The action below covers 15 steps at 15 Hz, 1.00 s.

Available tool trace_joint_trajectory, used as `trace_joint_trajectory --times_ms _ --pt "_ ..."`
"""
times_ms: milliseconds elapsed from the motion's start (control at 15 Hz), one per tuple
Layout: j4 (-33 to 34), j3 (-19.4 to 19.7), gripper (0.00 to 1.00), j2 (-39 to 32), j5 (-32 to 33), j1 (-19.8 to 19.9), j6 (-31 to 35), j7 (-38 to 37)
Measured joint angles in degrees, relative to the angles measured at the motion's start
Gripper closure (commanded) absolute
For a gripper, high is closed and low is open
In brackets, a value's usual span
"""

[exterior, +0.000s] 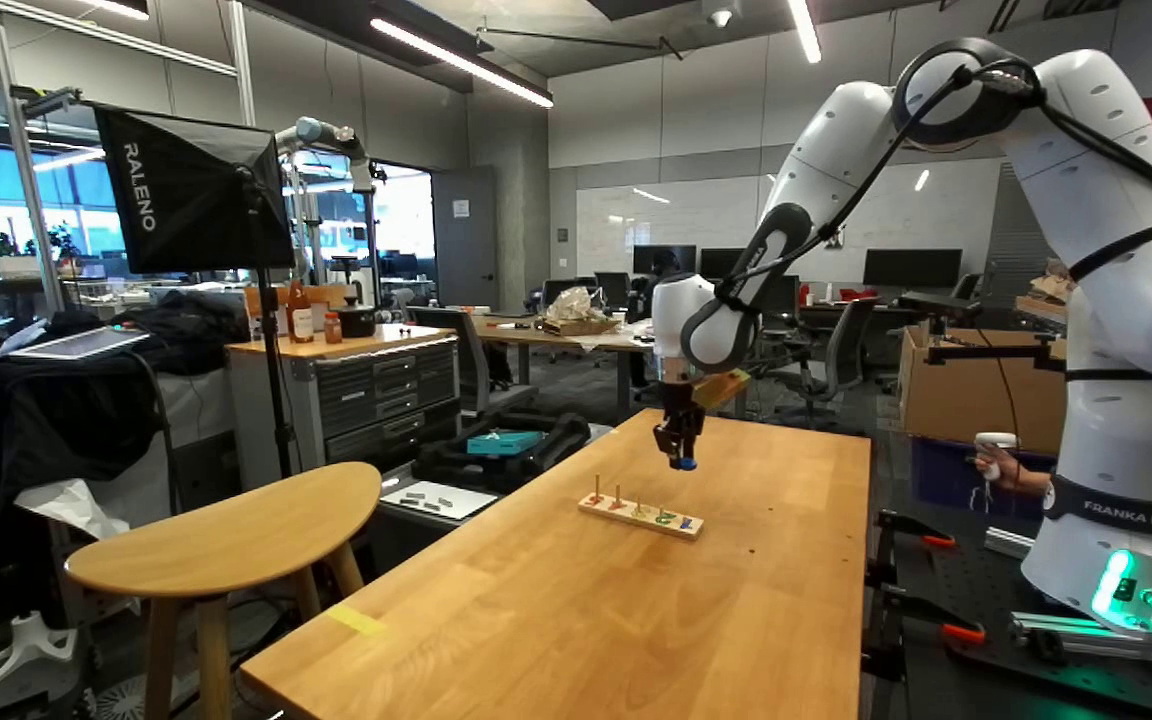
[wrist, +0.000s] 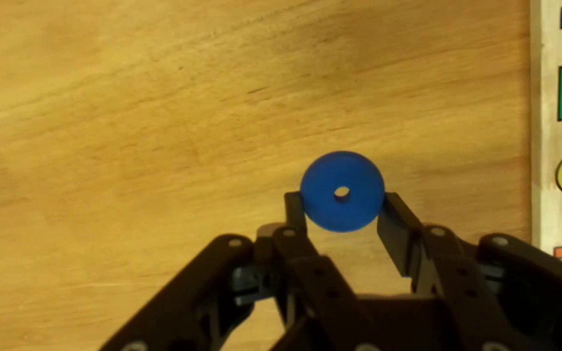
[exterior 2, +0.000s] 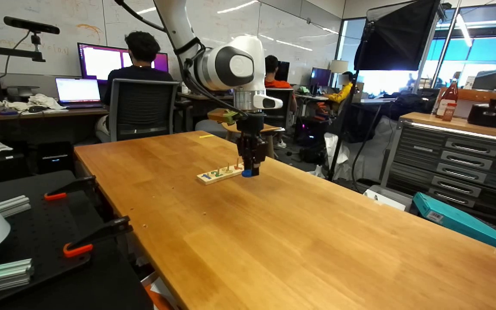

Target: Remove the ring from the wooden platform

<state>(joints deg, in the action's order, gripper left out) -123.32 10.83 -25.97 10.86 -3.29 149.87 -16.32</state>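
My gripper is shut on a blue ring, with one fingertip on each side of its rim. The ring lies flat between the tips, and wood shows through its small hole. The gripper and blue ring show in an exterior view, held above the table. The gripper and ring also show in an exterior view. The wooden platform, a pale strip with upright pegs and coloured numbers, lies on the table beside the ring, apart from it. It also shows here and at the wrist view's right edge.
The platform and gripper are over a long wooden table. Yellow tape marks the table. A rounded wooden stool stands beside it. Black clamps with orange tips sit at the robot's side of the table.
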Motion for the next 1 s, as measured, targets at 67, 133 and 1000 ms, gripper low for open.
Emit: trace_joint_trajectory --times_ms 67,133,1000 --pt "0.0 0.0 0.82 -0.8 0.0 0.1 0.0 -0.2" --pt "0.0 0.0 0.82 -1.5 0.0 0.1 0.0 -0.4" --pt "-0.4 -6.4 0.0 13.2 -0.3 -2.6 -10.6 0.3"
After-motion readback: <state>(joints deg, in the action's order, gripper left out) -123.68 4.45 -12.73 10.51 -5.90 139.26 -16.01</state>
